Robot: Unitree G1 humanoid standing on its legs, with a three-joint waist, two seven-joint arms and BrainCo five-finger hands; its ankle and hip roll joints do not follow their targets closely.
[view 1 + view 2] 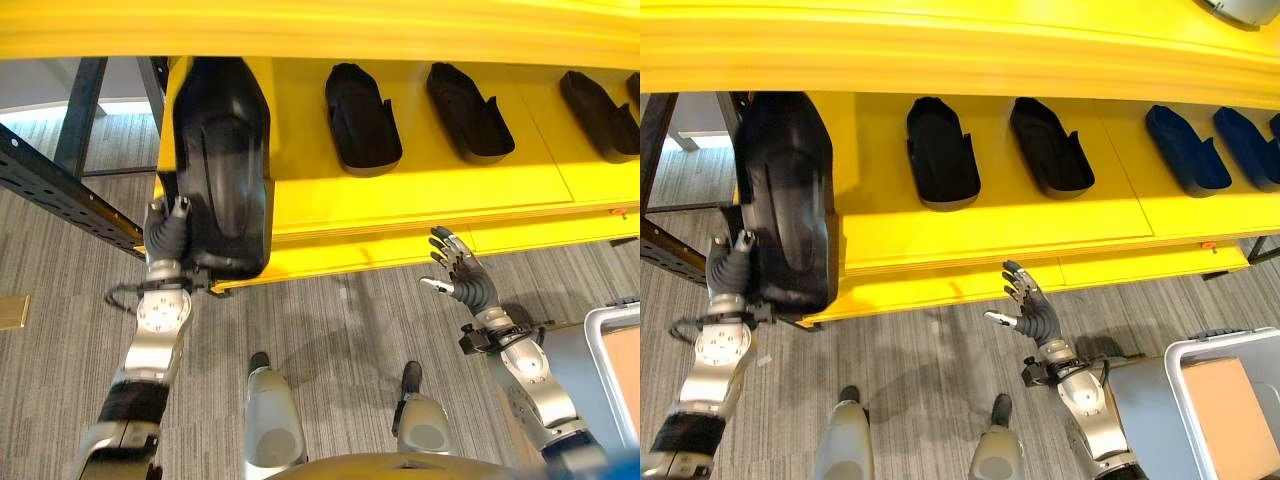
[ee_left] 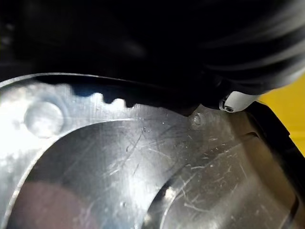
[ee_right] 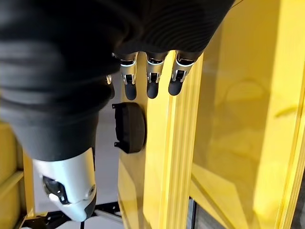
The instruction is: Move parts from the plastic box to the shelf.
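Below, grey carpet runs under the yellow shelf.

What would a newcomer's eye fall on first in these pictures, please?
The bright yellow shelf fills the upper scene, with dark parts lying in a row on it. At its left end the left hand is against a large black part that overhangs the shelf's front edge. The right hand is spread open, empty, before the shelf.
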